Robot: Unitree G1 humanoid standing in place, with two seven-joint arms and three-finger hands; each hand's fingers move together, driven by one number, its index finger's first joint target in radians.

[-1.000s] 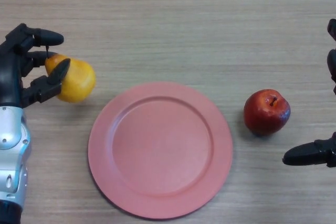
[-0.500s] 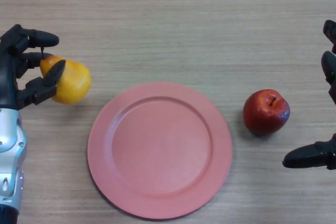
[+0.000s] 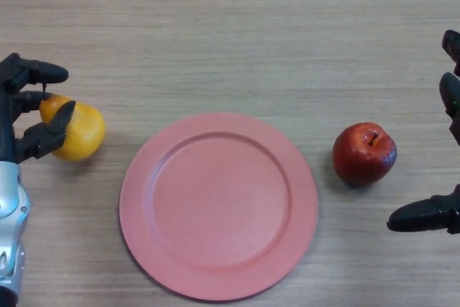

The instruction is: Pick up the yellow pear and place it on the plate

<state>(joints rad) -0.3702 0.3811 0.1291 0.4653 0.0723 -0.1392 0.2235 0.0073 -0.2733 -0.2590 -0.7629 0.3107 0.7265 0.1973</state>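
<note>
Yellow pear (image 3: 75,132), apparently pinched in left hand (image 3: 16,116), sits left of the plate (image 3: 218,205) rim.

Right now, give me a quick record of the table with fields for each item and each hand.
pear: yellow pear, left of the plate, off it
left hand: left hand, fingers and thumb curled round the pear
plate: pink plate, centre, nothing on it
apple: red apple, right of the plate, stem up
right hand: right hand, right edge, holding nothing, fingers relaxed
</note>
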